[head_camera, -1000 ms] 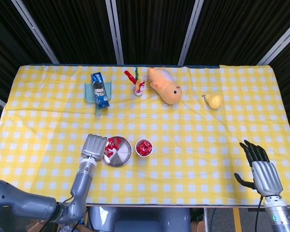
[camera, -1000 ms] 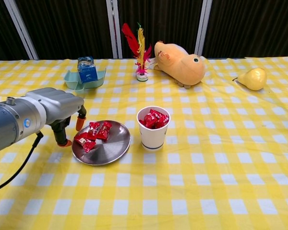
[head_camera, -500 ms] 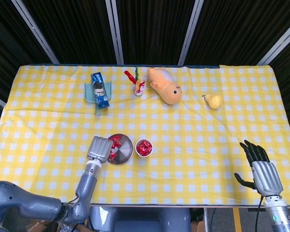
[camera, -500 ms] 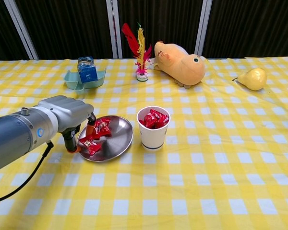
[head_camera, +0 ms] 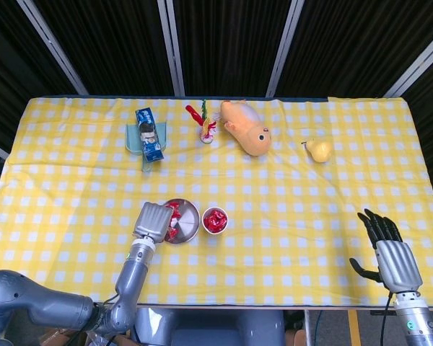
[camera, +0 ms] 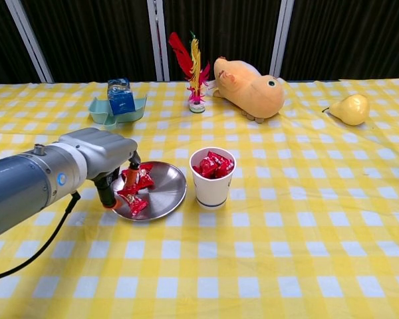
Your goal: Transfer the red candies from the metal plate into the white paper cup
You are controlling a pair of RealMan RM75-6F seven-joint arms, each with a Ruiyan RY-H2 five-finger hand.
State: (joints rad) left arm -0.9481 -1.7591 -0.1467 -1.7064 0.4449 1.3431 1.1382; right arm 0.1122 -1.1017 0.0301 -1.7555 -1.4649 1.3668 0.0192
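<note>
Candies (camera: 137,188), red-wrapped, lie on the left part of the metal plate (camera: 161,199), w/ one more cluster low at the plate's left rim. Plate sits just left of the white paper cup (camera: 212,178), close but apart; cup stands upright and already holds a heap of red candies to the brim. Left hand (camera: 100,154) is over the plate's left edge, orange fingertips (camera: 127,174) pointing down at the candies; can't tell whether they pinch one or only touch. In head view the same hand (head_camera: 152,220) covers the plate's left side.

Right hand (head_camera: 389,252) hovers well apart at the table's right front corner, fingers spread, holding nothing.

Far side of the yellow checked tablecloth (camera: 306,226): teal tray (camera: 116,110) w/ a blue carton, feather shuttlecock (camera: 194,73), orange plush toy (camera: 249,86), yellow pear (camera: 350,108).
</note>
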